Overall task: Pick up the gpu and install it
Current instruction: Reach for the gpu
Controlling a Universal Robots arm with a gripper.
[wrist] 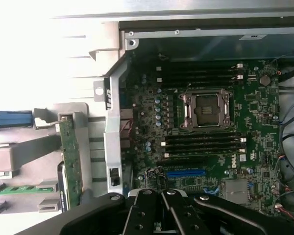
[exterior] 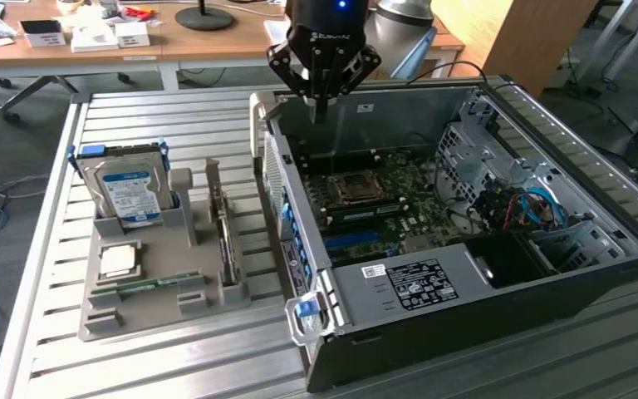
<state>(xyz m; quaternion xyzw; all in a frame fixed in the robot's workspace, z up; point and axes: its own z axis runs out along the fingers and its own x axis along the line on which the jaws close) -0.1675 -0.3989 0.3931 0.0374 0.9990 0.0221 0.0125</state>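
Both jaws meet, holding nothing, over the case (exterior: pixel 485 328); the gpu (exterior: pixel 228 233) stands apart.

White letters "DELL" stand on the green main board (wrist: pixel 231 164), near the long black slots. On the black body of the claw (exterior: pixel 319 116) there is a pale brand word, which seems to read "ROBOTIQ". The white sticker (exterior: pixel 419 284) on the power supply box and the blue label (exterior: pixel 130 198) on the hard drive carry print too small to read.
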